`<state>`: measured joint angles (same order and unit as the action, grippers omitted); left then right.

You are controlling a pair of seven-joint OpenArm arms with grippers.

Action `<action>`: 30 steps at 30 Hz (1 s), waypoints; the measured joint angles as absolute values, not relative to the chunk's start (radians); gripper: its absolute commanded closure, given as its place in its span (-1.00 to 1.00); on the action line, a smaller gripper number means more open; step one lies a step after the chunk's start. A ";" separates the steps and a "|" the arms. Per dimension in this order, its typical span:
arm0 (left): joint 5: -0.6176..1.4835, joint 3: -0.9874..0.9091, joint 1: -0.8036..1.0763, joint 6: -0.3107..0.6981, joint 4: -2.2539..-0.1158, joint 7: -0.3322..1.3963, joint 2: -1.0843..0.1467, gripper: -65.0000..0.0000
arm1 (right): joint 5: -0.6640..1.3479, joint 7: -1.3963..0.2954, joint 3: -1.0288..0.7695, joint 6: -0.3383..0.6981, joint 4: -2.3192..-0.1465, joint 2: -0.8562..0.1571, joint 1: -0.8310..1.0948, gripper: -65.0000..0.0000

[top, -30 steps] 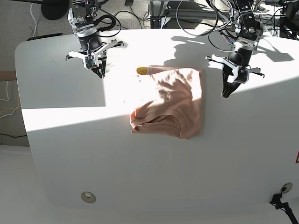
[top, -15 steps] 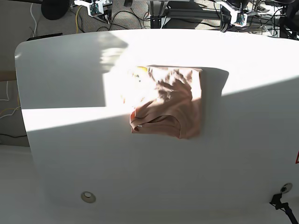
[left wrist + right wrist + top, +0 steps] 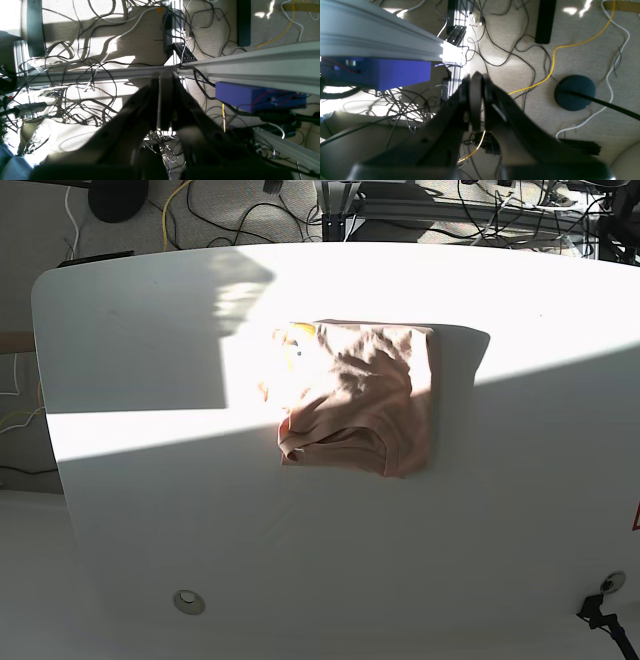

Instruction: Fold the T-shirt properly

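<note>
The T-shirt (image 3: 365, 400) lay folded on the desk (image 3: 150, 510), a little behind its middle, with the neck edge toward the front left of the bundle. Both arms were off the desk: the left gripper (image 3: 165, 100) hung over the floor before a rail (image 3: 250, 62) with a box (image 3: 250, 96) under it. The right gripper (image 3: 476, 100) hung likewise, a round base (image 3: 575, 92) on its right.

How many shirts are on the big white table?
1. A single peach-pink T-shirt lies folded into a compact bundle near the middle of the white table, toward its far edge. No other shirt shows, though layers under the bundle can't be seen.
</note>
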<state>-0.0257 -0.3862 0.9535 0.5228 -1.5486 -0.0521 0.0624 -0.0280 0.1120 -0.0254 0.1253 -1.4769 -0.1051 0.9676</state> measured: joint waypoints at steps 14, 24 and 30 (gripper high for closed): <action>-0.264 -0.393 0.539 0.516 -0.826 -0.045 0.038 1.00 | -0.027 0.108 -0.025 0.135 -0.866 -0.102 0.582 1.00; -0.265 -0.331 0.257 0.353 -0.311 -0.051 -0.056 1.00 | -0.026 0.112 0.063 0.134 -0.570 -0.099 0.382 1.00; -0.265 -0.302 0.194 0.295 -0.260 -0.046 -0.056 1.00 | -0.027 0.117 0.065 0.131 -0.470 -0.102 0.306 1.00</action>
<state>-0.2649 -0.3019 0.1944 0.2947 -0.2600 -0.0460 -0.0563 -0.0265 0.1165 0.0647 0.1310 -0.4702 -0.1020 0.3058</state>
